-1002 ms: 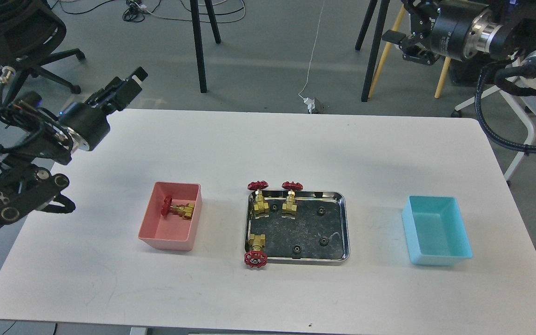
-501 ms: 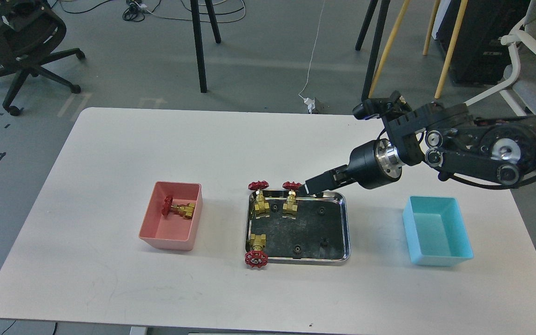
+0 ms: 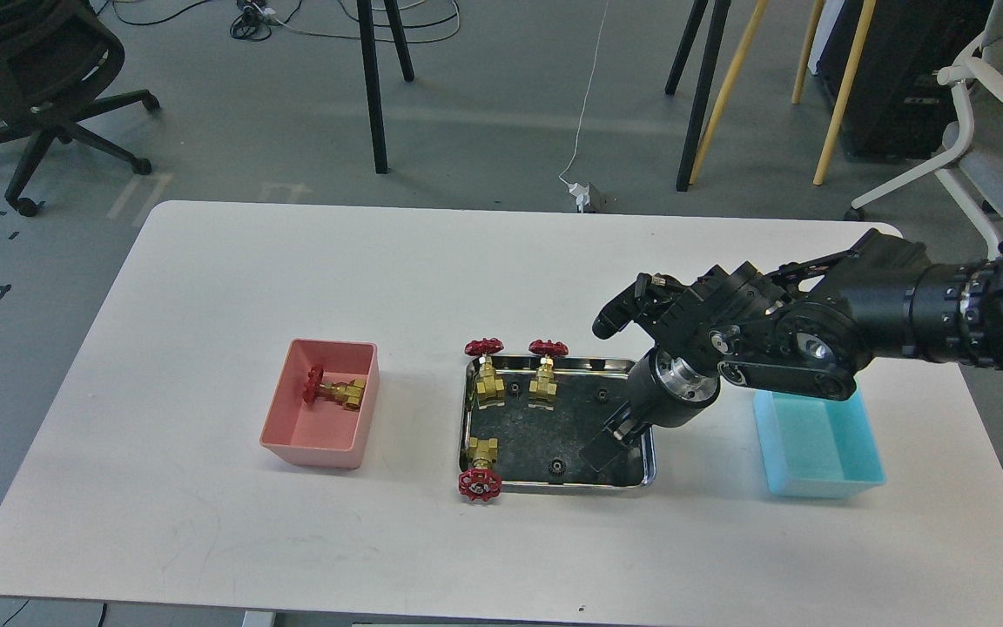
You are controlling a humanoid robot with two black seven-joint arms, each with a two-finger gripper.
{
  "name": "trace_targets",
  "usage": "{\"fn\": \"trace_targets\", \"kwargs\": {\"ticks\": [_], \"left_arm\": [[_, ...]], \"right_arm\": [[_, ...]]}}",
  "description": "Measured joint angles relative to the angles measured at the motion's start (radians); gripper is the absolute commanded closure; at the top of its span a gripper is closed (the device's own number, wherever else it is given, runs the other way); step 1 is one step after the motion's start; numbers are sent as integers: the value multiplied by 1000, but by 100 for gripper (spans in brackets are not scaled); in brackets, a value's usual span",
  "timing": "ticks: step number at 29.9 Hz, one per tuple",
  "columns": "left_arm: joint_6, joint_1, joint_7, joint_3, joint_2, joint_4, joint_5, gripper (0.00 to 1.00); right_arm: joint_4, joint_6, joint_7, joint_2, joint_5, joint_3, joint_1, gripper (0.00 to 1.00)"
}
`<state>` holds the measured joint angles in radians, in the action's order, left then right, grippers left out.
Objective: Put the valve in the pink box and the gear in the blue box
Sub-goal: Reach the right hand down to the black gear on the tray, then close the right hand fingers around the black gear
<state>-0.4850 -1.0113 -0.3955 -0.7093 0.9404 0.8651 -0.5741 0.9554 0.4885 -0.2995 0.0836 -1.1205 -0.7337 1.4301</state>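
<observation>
Reaching down into the steel tray (image 3: 470, 409) with the right gripper (image 3: 603, 453), fingertips low over the tray's near right part — right where a gear ought to sit, though the black fingers cover that spot. Cannot tell how far the jaws stand apart: dark on dark, seen nearly end-on. No left gripper in view.

One valve (image 3: 333, 391) lying on its side in the pink box (image 3: 279, 433). Three more brass valves at the tray: two upright at its far left edge (image 3: 489, 374) and (image 3: 545, 375), one (image 3: 479, 468) hanging over the near left corner with its red handwheel on the table (image 3: 205, 287). Gears showing as small black wheels on the tray floor — one (image 3: 557, 469) near the front rim just left of the fingers, one (image 3: 602, 396) toward the back, one (image 3: 513, 388) between the two upright valves. Blue box (image 3: 824, 479) holding nothing visible, partly behind the forearm, just right of the tray.

Judged step: picking a gear. To do it well — straddle the tiny wheel squarely, fingertips right down to the tray floor before closing, clear of the front rim. Lift straight up, then a short carry right over the blue box's near wall.
</observation>
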Motion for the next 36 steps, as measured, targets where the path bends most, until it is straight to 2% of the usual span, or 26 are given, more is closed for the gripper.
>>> {"fn": "trace_targets", "kwargs": {"ticks": [7, 13, 17, 36], "left_arm": [[0, -1, 0, -37, 11, 0, 1, 6], [14, -1, 0, -45, 13, 0, 1, 6], [17, -1, 0, -46, 15, -1, 1, 6], [16, -2, -6, -51, 30, -37, 1, 6]], "right_arm": [[-95, 0, -1, -76, 1, -52, -26, 3], [-141, 0, -3, -83, 1, -77, -44, 13], [-151, 0, -19, -84, 1, -88, -49, 21], [-151, 0, -31, -84, 4, -127, -45, 23]]}}
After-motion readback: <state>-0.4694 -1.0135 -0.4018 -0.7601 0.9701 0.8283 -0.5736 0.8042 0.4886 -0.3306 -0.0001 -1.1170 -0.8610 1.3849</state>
